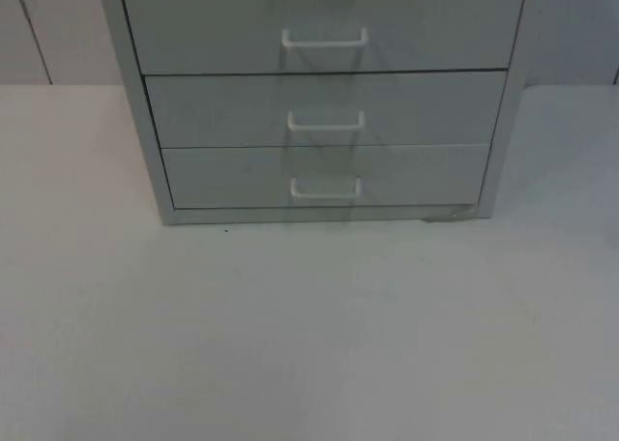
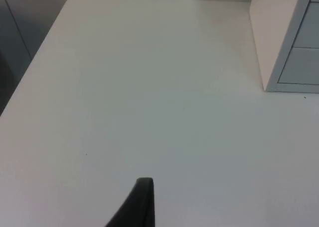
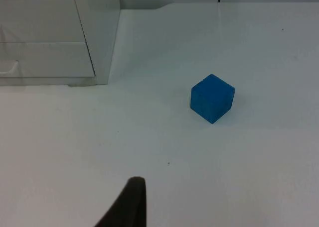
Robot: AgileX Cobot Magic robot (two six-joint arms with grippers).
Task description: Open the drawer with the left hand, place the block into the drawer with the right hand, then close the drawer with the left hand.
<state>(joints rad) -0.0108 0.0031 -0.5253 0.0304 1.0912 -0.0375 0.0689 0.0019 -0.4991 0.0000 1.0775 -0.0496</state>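
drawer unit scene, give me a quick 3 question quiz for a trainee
1. True or false: every drawer of the drawer unit is shut.
2. What colour is the block? A red, B blue, C green.
3. The block rests on the ____.

Key: 1 true. 2 B. 3 table; it sits beside the drawer unit, apart from it, ahead of the right tool, whose fingertip shows in the right wrist view.

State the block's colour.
Blue; the block shows best in the right wrist view, on the white table.
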